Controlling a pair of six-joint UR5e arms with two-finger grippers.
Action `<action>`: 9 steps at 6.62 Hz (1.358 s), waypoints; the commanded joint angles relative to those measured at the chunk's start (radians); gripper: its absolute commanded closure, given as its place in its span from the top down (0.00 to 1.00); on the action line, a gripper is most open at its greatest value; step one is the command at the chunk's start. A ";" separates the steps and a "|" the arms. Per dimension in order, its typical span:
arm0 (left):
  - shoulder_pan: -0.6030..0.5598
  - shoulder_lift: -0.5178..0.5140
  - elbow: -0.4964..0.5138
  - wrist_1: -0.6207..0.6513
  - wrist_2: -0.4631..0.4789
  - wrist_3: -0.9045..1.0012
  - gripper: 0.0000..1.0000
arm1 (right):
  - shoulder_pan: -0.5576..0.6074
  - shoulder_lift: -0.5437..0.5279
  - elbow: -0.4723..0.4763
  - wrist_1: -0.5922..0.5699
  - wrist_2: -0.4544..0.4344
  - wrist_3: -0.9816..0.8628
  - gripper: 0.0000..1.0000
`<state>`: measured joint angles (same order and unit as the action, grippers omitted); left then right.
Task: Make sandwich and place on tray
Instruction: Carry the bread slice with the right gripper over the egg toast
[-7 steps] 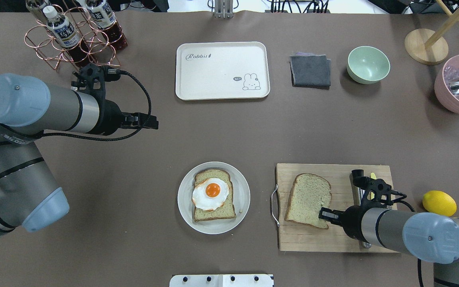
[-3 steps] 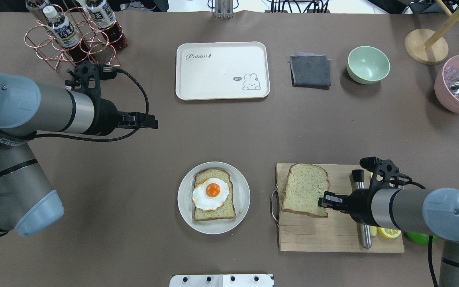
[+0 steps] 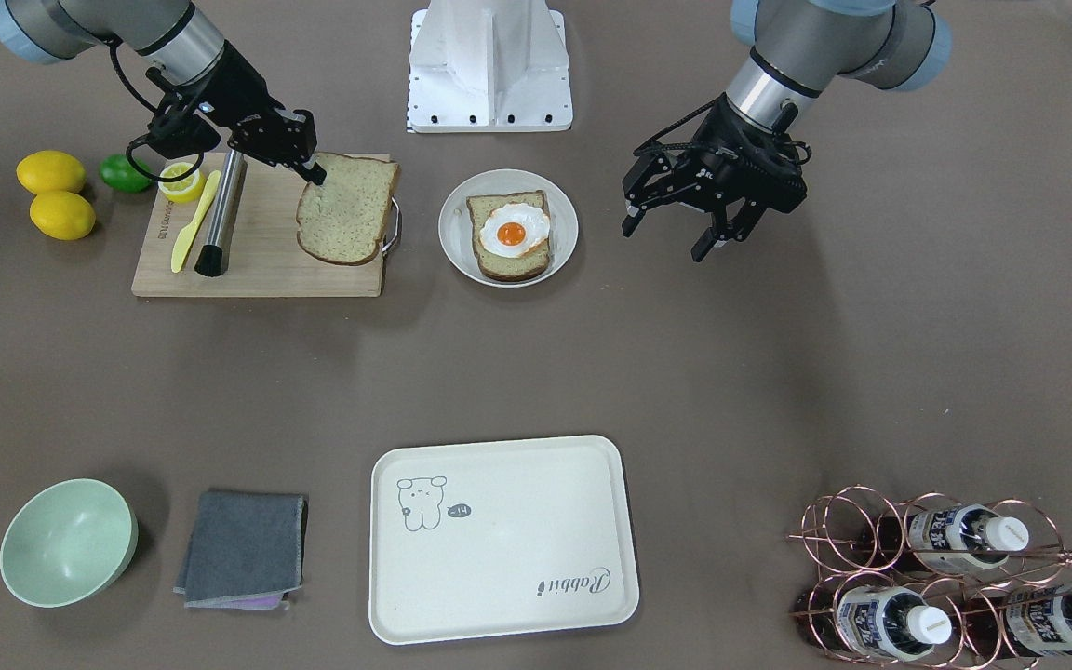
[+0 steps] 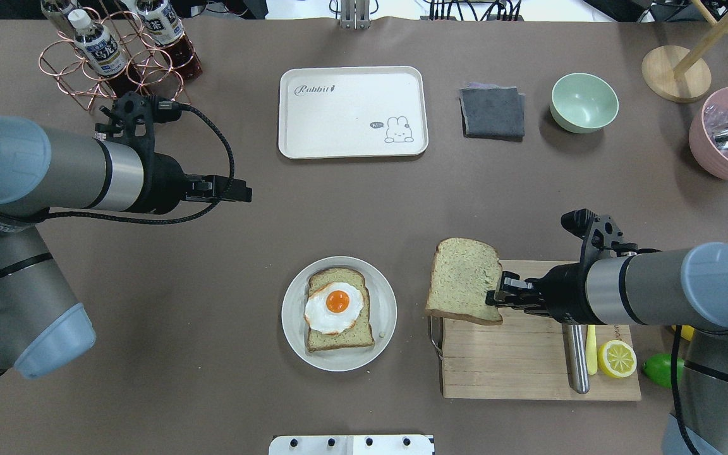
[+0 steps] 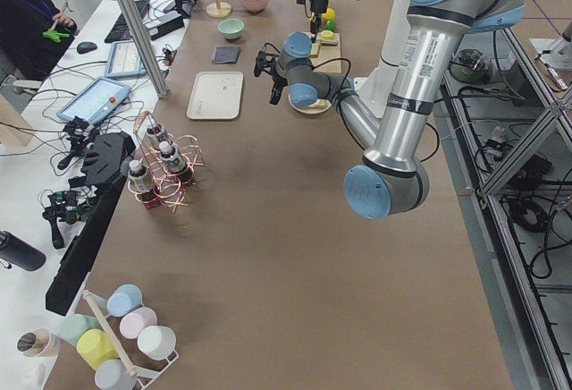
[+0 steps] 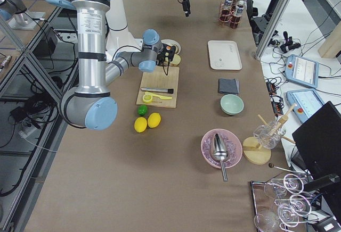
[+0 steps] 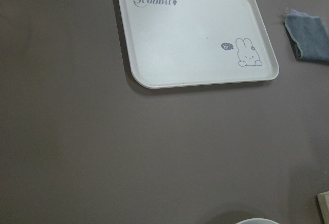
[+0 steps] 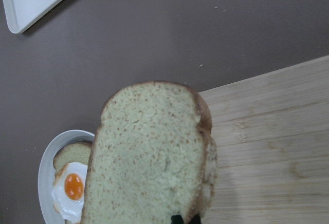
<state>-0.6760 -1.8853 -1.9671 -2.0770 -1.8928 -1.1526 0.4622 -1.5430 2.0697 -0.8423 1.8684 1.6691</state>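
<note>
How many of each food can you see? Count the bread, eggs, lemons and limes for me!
Bread slices: 2
Fried eggs: 1
Whole lemons: 2
Lemon halves: 1
Limes: 1
Total: 7

One camera hangs high behind the robot and looks down on the table. Another looks down from across it, facing the robot. Both see the tray ahead of the left gripper, and so does the left wrist camera. Two watch from far off at the table's ends. The right wrist camera sits close to the bread slice in the right gripper.
</note>
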 commanded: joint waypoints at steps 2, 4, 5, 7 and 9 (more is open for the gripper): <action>-0.010 0.012 -0.001 0.000 -0.003 0.008 0.98 | -0.019 0.150 -0.095 -0.006 0.006 -0.012 0.00; -0.039 0.055 -0.004 -0.002 -0.014 0.045 0.98 | -0.040 0.205 -0.131 -0.012 -0.001 -0.083 0.00; -0.056 0.090 -0.007 -0.002 -0.017 0.089 0.98 | -0.048 0.265 -0.135 -0.085 -0.005 -0.083 0.00; -0.161 0.141 0.007 -0.005 -0.176 0.144 0.98 | -0.107 0.325 -0.145 -0.133 -0.059 -0.133 0.00; -0.185 0.169 0.024 -0.008 -0.186 0.191 0.98 | -0.169 0.385 -0.192 -0.135 -0.162 -0.143 0.00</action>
<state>-0.8455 -1.7297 -1.9521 -2.0829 -2.0656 -0.9798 0.3244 -1.1934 1.9058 -0.9738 1.7567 1.5346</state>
